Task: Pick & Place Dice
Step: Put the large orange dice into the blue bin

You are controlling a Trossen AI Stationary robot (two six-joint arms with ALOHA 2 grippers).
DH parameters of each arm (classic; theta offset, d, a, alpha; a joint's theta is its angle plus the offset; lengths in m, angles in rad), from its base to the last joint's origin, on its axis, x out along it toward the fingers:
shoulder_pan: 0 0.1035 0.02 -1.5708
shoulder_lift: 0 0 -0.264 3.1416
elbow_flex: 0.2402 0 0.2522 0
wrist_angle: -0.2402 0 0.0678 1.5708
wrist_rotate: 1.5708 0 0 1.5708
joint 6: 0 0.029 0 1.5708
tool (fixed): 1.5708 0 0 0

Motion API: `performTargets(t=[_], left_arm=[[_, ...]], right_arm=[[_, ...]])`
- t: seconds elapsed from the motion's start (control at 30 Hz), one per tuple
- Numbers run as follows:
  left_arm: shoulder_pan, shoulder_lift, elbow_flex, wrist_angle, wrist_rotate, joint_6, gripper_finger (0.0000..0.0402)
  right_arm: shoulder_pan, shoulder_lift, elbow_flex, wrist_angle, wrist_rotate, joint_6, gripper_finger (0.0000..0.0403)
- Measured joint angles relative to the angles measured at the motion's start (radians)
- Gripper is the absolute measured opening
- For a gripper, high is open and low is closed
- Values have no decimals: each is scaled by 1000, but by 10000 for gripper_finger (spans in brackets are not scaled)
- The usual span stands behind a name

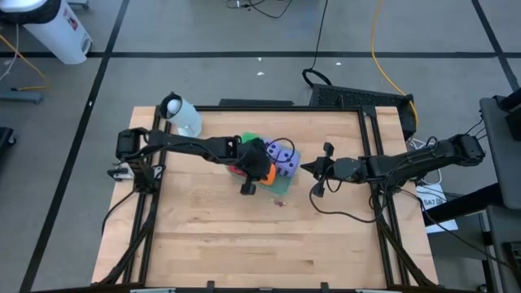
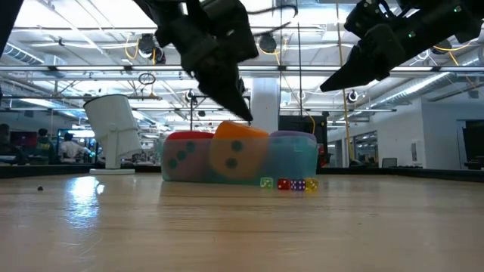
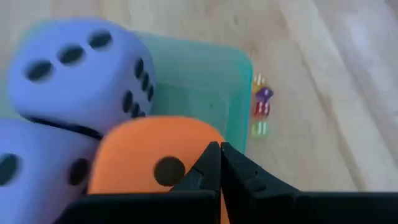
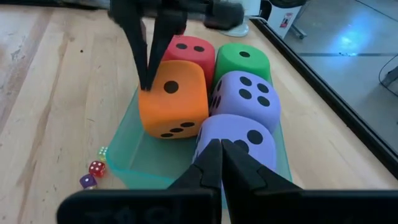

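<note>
The pale wooden surface (image 1: 244, 236) carries everything, framed by dark rails along its sides. The left arm (image 1: 179, 145) reaches in from the left edge toward the middle, and the right arm (image 1: 407, 161) comes in from the right edge, stopping short of the centre.

A white cylindrical object (image 1: 182, 115) sits near the far-left corner of the surface, well apart from the rest.

At the middle lies a shallow translucent green tray (image 4: 134, 158) holding five big soft dice. The orange die (image 4: 173, 99) sits at the tray's near-left side as the right wrist view shows it, with the red die (image 4: 188, 51) just behind it and the green die (image 4: 242, 61) beside the red one. Two purple dice (image 4: 245, 94) fill the other side, one behind the other, pressed against the orange die.

The left claw (image 4: 146, 79) is clenched, fingers pinched together, its tip at the upper edge of the orange die; it grasps nothing. The right claw (image 4: 221, 149) is also clenched and empty, hovering just outside the tray near the closer purple die.

Four tiny dice (image 2: 290, 183) lie on the bare wood just beside the tray.
</note>
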State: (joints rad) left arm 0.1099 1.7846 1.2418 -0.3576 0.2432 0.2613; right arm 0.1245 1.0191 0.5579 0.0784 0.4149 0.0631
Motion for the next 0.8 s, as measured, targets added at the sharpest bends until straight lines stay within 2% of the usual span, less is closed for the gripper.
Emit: performTargets(t=[0.23, 0.37, 0.5, 0.8], left_arm=[[26, -100, 11, -29, -50, 24, 2], [54, -96, 10, -50, 36, 24, 2], [54, -51, 8, -87, -2, 25, 2], [77, 1, -31, -93, 17, 5, 2]], right_arm=[[0, 0, 0, 4, 0, 0, 0], [0, 0, 0, 8, -1, 0, 0], [0, 0, 0, 8, -1, 0, 0], [2, 0, 0, 8, -4, 0, 0]])
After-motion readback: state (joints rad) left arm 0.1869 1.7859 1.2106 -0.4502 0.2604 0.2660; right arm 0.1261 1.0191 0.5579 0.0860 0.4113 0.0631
